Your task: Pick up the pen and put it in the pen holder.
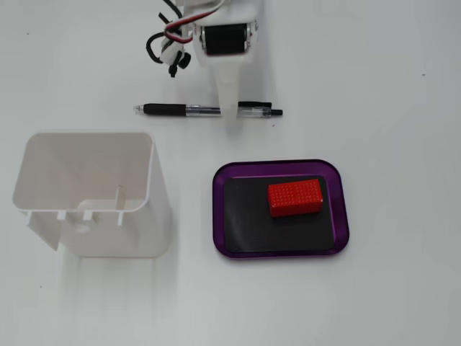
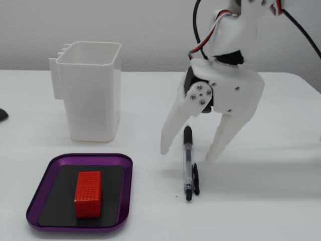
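Note:
A black-and-clear pen [image 1: 166,109] lies flat on the white table. In the other fixed view it lies pointing away from the camera [image 2: 187,168]. My white gripper [image 1: 230,109] comes down over the pen's middle. It is open [image 2: 189,151], with one finger on each side of the pen and the tips low near the table. It holds nothing. The pen holder, a tall white open-topped box [image 1: 86,194], stands upright to the left of the pen in both fixed views [image 2: 93,95].
A purple tray [image 1: 338,209] with a black mat holds a red block [image 1: 295,197], to the right of the holder; both also show in the other fixed view, tray [image 2: 47,168] and block [image 2: 88,193]. Arm cables [image 1: 164,43] hang behind the gripper.

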Available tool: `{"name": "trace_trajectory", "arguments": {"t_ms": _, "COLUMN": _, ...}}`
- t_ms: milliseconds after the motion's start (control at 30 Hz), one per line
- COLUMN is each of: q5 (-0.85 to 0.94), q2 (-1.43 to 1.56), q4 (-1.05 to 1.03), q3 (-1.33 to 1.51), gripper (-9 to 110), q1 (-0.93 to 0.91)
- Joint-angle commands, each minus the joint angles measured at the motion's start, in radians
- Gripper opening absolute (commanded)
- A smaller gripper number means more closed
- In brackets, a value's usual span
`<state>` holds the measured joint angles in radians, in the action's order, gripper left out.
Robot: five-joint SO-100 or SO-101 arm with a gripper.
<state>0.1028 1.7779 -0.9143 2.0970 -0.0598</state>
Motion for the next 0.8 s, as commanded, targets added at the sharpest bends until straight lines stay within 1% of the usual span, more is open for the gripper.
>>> {"name": "trace_trajectory", "arguments": {"t_ms": 0, "q5": -0.003, "q2": -0.057, "q4": 0.071, "q3": -0.028, "gripper": 22, "q1": 0.003}}
{"name": "trace_trajectory", "arguments": {"t_ms": 167, "q5": 0.000, "q2": -0.123, "q4": 0.112, "q3": -0.028, "gripper": 22, "q1": 0.003}}
{"name": "trace_trajectory", "arguments": {"t_ms": 500, "q5": 0.002, "q2": -0.133, "q4": 0.098, "q3": -0.026, "gripper": 22, "q1": 0.000}}
{"name": "trace_trajectory", "arguments": {"t_ms": 633, "q5": 0.009, "q2": -0.127, "q4": 0.098, "q3": -0.005, "gripper": 22, "q1": -0.057}}
{"name": "trace_trajectory", "arguments": {"t_ms": 767, "q5": 0.087, "q2": -0.126, "q4": 0.098, "q3": 0.021, "gripper": 22, "q1": -0.110}}
